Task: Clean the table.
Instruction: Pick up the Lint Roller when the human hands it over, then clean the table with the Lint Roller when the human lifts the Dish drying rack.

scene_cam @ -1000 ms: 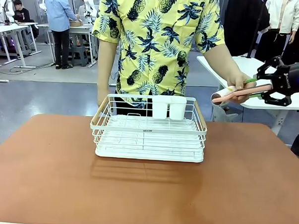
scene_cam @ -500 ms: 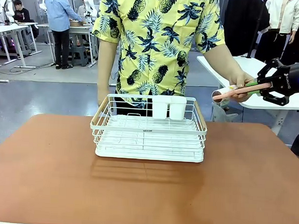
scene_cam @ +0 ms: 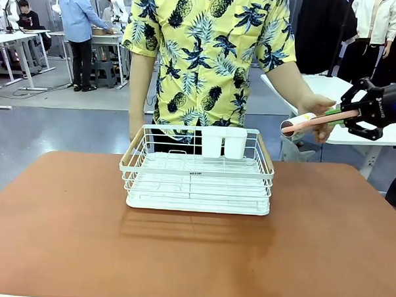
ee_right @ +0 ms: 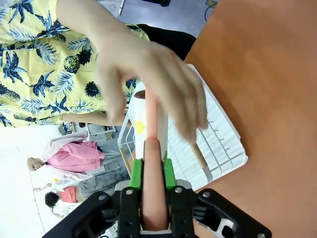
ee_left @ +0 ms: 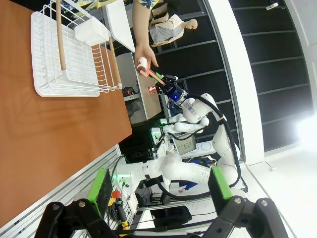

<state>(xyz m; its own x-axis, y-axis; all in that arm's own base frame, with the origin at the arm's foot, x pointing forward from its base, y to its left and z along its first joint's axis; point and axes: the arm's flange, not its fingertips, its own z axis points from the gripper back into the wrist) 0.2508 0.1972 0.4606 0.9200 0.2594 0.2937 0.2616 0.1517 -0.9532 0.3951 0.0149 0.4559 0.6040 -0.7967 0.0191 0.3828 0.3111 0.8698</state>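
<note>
A wire dish rack was recorded on the table, central, towards the far edge, with a utensil holder at its far side. Right of the rack, beyond that edge, a lint roller was held by a person's hand and the right gripper.

Bright, even light; the rack casts 1 soft shadow on the worktop. The person's hand is motion-blurred. White glare blows out the left wrist view's curved right edge.
</note>
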